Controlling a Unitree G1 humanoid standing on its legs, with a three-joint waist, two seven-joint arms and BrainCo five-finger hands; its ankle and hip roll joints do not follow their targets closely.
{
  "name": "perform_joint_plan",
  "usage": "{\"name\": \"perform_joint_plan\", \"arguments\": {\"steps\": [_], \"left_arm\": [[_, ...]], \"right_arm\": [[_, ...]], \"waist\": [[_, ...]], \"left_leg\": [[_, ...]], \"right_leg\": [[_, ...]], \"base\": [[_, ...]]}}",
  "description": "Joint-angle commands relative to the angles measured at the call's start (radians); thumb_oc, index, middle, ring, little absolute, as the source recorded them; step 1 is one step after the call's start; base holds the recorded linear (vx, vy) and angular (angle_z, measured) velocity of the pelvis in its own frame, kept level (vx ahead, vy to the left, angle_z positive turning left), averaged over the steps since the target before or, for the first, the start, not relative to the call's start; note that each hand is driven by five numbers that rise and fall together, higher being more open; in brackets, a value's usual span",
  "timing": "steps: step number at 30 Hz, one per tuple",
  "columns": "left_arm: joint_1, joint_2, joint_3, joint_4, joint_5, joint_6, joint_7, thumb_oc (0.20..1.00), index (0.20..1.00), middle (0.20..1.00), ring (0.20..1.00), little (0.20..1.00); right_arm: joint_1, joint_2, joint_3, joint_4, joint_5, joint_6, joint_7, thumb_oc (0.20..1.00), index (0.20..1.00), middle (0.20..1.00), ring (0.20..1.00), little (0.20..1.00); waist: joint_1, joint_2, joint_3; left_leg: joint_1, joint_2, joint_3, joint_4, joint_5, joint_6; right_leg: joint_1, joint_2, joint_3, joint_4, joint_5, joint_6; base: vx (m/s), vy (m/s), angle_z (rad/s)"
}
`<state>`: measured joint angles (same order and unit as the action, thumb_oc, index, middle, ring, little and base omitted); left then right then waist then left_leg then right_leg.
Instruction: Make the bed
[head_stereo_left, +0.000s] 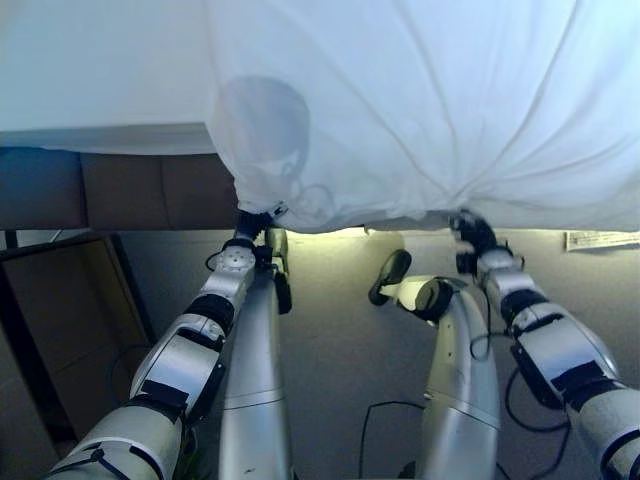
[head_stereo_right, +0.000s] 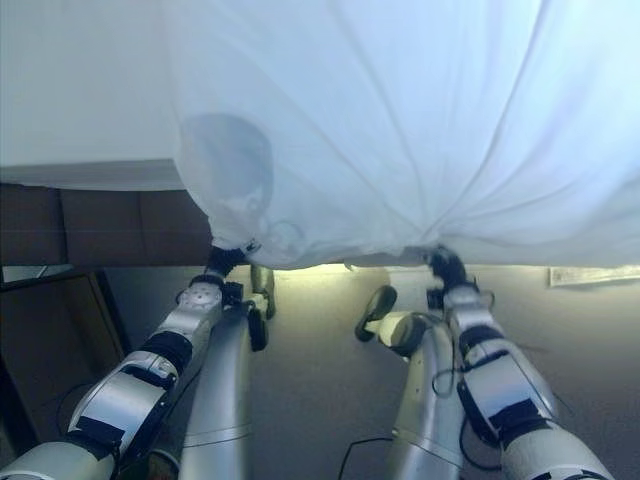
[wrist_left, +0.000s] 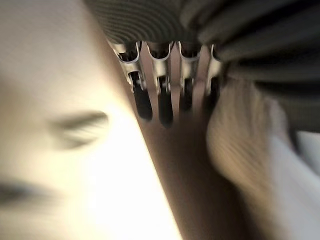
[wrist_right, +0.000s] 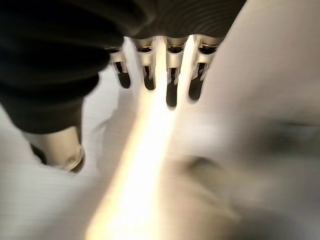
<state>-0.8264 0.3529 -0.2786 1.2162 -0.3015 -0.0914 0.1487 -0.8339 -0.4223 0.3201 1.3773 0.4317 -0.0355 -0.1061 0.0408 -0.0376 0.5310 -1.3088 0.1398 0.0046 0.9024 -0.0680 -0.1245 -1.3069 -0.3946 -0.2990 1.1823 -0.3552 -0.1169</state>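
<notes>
Here, at the far left, the bare pale mattress (head_stereo_left: 100, 70) of the bed lies uncovered above its dark brown base (head_stereo_left: 120, 188). Beside it, a large thin white sheet (head_stereo_left: 420, 100) billows up in front of the head camera, its lower hem gathered into two bunches from which creases fan upward. The left hand (head_stereo_left: 256, 222) reaches up into the left bunch; its wrist view shows the fingers (wrist_left: 150, 100) curled down with cloth bunched against them, but it looks to be letting go of the hem, though blur makes that a judgement. Further right, the right hand (head_stereo_left: 470, 230) meets the other bunch; its own view shows fingers (wrist_right: 172, 90) bent over pale cloth and the thumb (wrist_right: 65, 152) out to the side, apparently releasing the sheet too.

The step in hand seems to be throwing the sheet out over the mattress. Next, both hands likely need to let go of the hem fully and come clear of the cloth.
</notes>
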Motion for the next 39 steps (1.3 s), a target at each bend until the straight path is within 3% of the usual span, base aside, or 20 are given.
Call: {"name": "perform_joint_plan", "arguments": {"steps": [1,12,15,17,18,20,24,25,27,28,33,39], "left_arm": [[0.253,-0.005,-0.044,0.114,0.092,0.064,-0.014,1.000,1.000,1.000,1.000,1.000],[0.404,0.036,0.039,0.142,0.083,0.059,-0.053,1.000,1.000,1.000,1.000,1.000],[0.443,0.063,0.115,0.150,0.070,0.041,-0.014,1.000,1.000,1.000,1.000,1.000],[0.445,0.063,0.115,0.149,0.070,0.041,-0.013,1.000,1.000,1.000,1.000,1.000],[0.462,0.073,0.201,0.133,0.002,0.014,0.058,1.000,1.000,1.000,1.000,1.000],[0.488,0.065,0.271,0.107,-0.051,-0.028,0.164,1.000,1.000,1.000,1.000,1.000],[0.532,0.009,0.308,-0.073,-0.087,-0.141,0.381,1.000,1.000,1.000,1.000,1.000],[0.553,-0.023,0.316,-0.189,-0.083,-0.192,0.474,1.000,1.000,1.000,1.000,1.000],[0.560,-0.028,0.316,-0.257,-0.056,-0.205,0.520,1.000,1.000,1.000,1.000,1.000],[0.568,-0.035,0.312,-0.379,-0.012,-0.222,0.572,1.000,1.000,1.000,1.000,1.000],[0.595,-0.030,0.365,-0.571,0.074,-0.256,0.672,1.000,1.000,1.000,1.000,1.000],[0.616,-0.030,0.416,-0.714,0.151,-0.285,0.710,1.000,1.000,1.000,1.000,1.000]], "right_arm": [[0.191,-0.010,0.013,0.071,-0.070,0.034,0.003,1.000,1.000,1.000,1.000,1.000],[0.335,-0.039,-0.061,0.084,-0.076,0.032,0.041,1.000,1.000,1.000,1.000,1.000],[0.355,-0.054,-0.153,0.066,0.025,-0.006,0.000,1.000,1.000,1.000,1.000,1.000],[0.356,-0.054,-0.152,0.065,0.026,-0.006,-0.001,1.000,1.000,1.000,1.000,1.000],[0.370,-0.051,-0.230,0.041,0.106,-0.052,-0.064,1.000,1.000,1.000,1.000,1.000],[0.380,-0.037,-0.304,-0.008,0.168,-0.119,-0.151,1.000,1.000,1.000,1.000,1.000],[0.417,-0.016,-0.396,-0.126,0.192,-0.221,-0.322,1.000,1.000,1.000,1.000,1.000],[0.426,-0.012,-0.418,-0.202,0.158,-0.268,-0.434,1.000,1.000,1.000,1.000,1.000],[0.434,-0.014,-0.452,-0.200,0.143,-0.266,-0.484,1.000,1.000,1.000,1.000,1.000],[0.409,-0.022,-0.463,-0.256,0.133,-0.284,-0.544,1.000,1.000,1.000,1.000,1.000],[0.435,-0.010,-0.504,-0.427,0.037,-0.309,-0.677,1.000,1.000,1.000,1.000,1.000],[0.493,0.026,-0.548,-0.662,-0.101,-0.326,-0.781,1.000,1.000,1.000,1.000,1.000]], "waist": [[-0.023,0.014,-0.011],[-0.023,0.018,-0.011],[-0.022,0.015,-0.011],[-0.021,0.014,-0.011],[-0.021,0.013,-0.011],[-0.024,0.011,-0.011],[-0.033,0.011,-0.011],[-0.034,0.016,-0.011],[-0.036,0.016,-0.011],[-0.032,0.021,-0.011],[-0.032,0.023,-0.011],[-0.031,0.030,-0.011]], "left_leg": [[-0.025,-0.049,0.065,0.088,-0.133,0.140],[-0.015,-0.050,0.068,0.100,-0.149,0.150],[0.006,-0.046,0.072,0.105,-0.155,0.149],[0.007,-0.046,0.072,0.104,-0.155,0.149],[0.038,-0.046,0.076,0.085,-0.155,0.146],[0.082,-0.044,0.084,0.053,-0.153,0.139],[0.195,-0.047,0.097,-0.033,-0.142,0.125],[0.259,-0.050,0.101,-0.086,-0.133,0.122],[0.301,-0.052,0.100,-0.116,-0.128,0.119],[0.374,-0.057,0.096,-0.168,-0.116,0.115],[0.536,-0.062,0.091,-0.277,-0.092,0.105],[0.755,-0.055,0.087,-0.415,-0.058,0.094]], "right_leg": [[-0.037,0.021,0.101,-0.162,0.120,0.086],[-0.029,0.014,0.107,-0.156,0.108,0.085],[-0.009,0.013,0.108,-0.161,0.111,0.089],[-0.007,0.014,0.107,-0.162,0.111,0.089],[0.024,0.015,0.100,-0.182,0.113,0.096],[0.068,0.017,0.090,-0.213,0.117,0.105],[0.178,0.018,0.070,-0.289,0.134,0.130],[0.236,0.016,0.056,-0.332,0.148,0.146],[0.277,0.016,0.049,-0.357,0.156,0.154],[0.349,0.020,0.034,-0.401,0.173,0.168],[0.519,0.021,0.006,-0.506,0.210,0.190],[0.749,0.013,-0.031,-0.641,0.247,0.215]], "base": [[-0.01,0.015,0.03],[0.00,0.001,0.00],[0.01,0.007,0.03],[0.00,0.000,0.00],[0.00,0.000,0.00],[0.00,0.000,0.00],[0.00,0.000,0.00],[0.00,0.014,-0.03],[0.00,0.004,-0.04],[0.01,-0.002,0.05],[0.03,-0.002,0.17],[0.09,0.007,0.00]]}}
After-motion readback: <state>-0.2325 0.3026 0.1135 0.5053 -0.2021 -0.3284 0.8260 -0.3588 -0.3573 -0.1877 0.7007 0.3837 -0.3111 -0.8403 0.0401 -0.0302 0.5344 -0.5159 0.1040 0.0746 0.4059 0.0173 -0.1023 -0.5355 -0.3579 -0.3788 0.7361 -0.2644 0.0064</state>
